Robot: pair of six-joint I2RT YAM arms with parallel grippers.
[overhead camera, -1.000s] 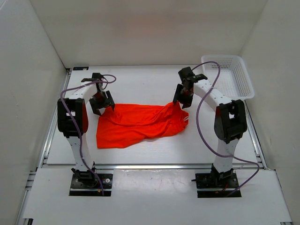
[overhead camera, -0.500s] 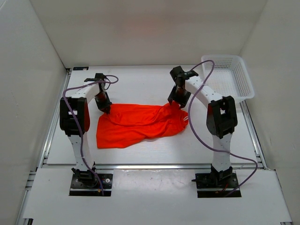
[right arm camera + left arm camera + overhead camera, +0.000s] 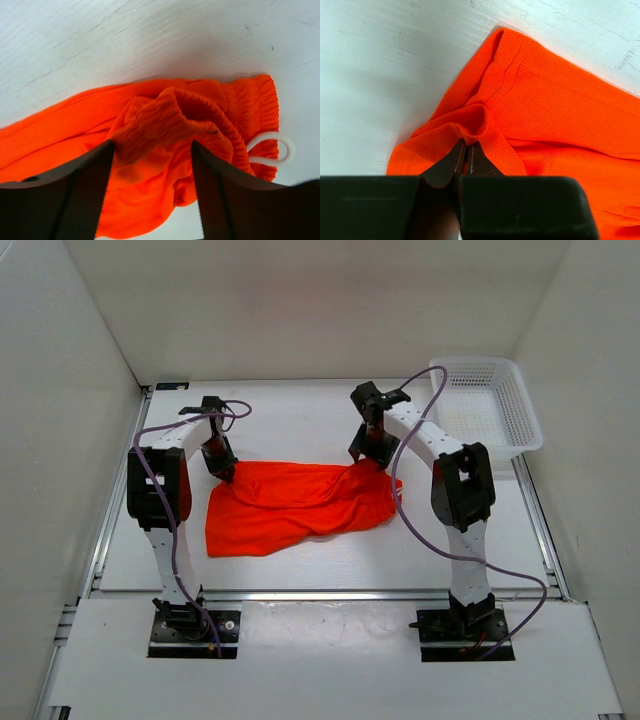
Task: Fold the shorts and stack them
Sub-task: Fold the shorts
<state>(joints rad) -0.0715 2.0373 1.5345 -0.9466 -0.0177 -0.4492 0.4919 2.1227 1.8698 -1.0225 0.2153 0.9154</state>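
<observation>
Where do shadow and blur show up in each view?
Top external: even light, sharp, faint shadow along the shorts. Left wrist: left gripper dark and soft-edged near the lens, grey shadow on the table. Right wrist: right gripper dark, shadow band above the fabric.

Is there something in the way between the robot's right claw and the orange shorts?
No, nothing visible is in the way. The right gripper hangs just above the shorts, its jaws open on either side of the bunched waistband. The left gripper is shut, pinching a corner of the shorts.
</observation>
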